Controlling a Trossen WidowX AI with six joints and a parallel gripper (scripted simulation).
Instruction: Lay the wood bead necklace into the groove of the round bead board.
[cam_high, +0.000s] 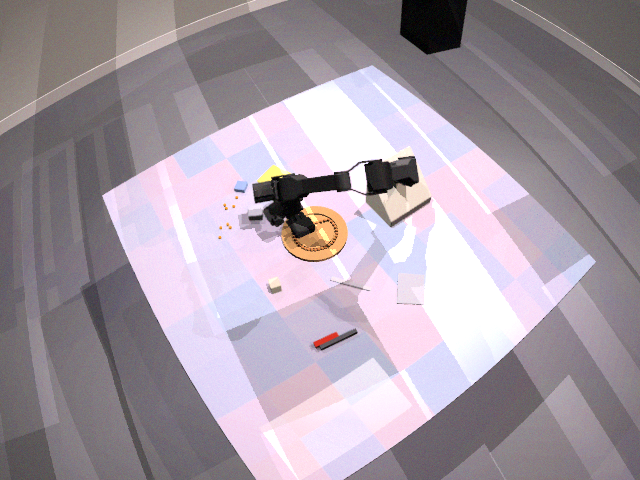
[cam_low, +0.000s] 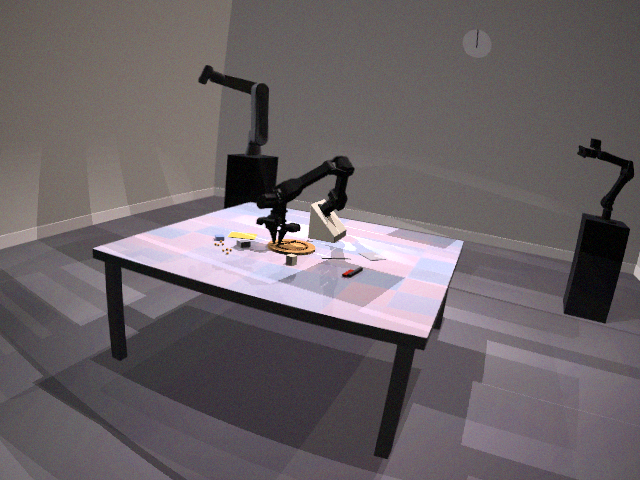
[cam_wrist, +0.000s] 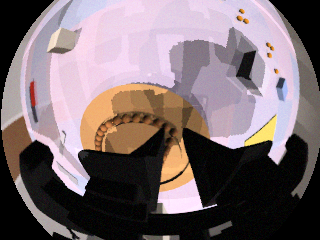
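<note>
The round bead board (cam_high: 314, 256) (cam_low: 310, 248) (cam_wrist: 145, 93) lies flat on the table. The brown bead necklace (cam_high: 336, 235) (cam_wrist: 127, 118) lies on it, along the groove on several sides. A bare groove arc shows at the lower right in the wrist view, with beads running inside it. My gripper (cam_low: 277, 242) (cam_wrist: 173, 132) points down low at the board, its fingers slightly open. A few beads lie between and just beneath the fingertips, not visibly pinched. The fingers hide part of the necklace; the arm hides another part in the top view.
Loose orange beads (cam_high: 227, 225), a blue block (cam_high: 240, 186), a grey block (cam_high: 255, 214) and a yellow sheet (cam_high: 270, 173) lie near the board. A beige block (cam_high: 274, 285), a thin rod (cam_high: 349, 284), red and dark bars (cam_high: 326, 339) and a beige wedge (cam_high: 395, 206) also stand or lie around.
</note>
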